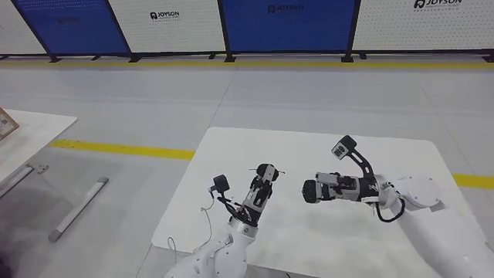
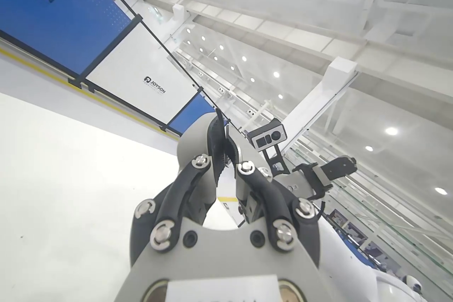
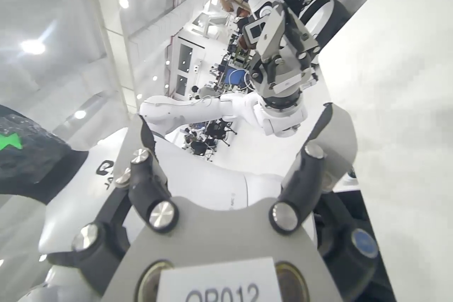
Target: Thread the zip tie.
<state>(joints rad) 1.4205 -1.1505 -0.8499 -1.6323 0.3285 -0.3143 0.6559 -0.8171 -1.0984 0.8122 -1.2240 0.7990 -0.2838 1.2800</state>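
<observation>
Top view: the left jaws are closed on the zip tie (image 1: 278, 173), with the table (image 1: 309, 147) below them. Left wrist view: the zip tie (image 2: 227, 128) is pinched at their tips. Right wrist view: the right jaws are spread wide, empty.

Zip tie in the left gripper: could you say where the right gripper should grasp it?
Probably the free end of the zip tie, poking sideways from the shut left gripper toward the open right gripper; come in from that side, jaws closing across the thin strap.
</observation>
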